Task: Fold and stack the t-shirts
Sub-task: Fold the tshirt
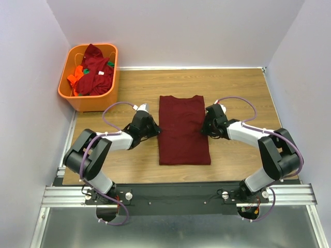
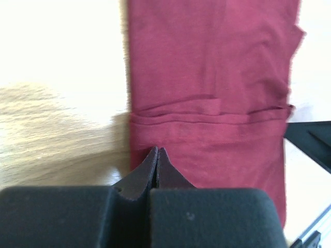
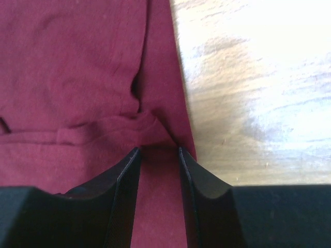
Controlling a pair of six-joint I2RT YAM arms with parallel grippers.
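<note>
A folded maroon t-shirt (image 1: 183, 129) is being seen flat on the surface (image 1: 235, 88). The left pincer (image 2: 158, 152) is being held shut at its left edge, the right pincer (image 3: 159, 150) half open over its right edge.

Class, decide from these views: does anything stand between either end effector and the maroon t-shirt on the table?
Nothing visible: the left end effector and right end effector sit at opposite edges of the maroon t-shirt.
</note>
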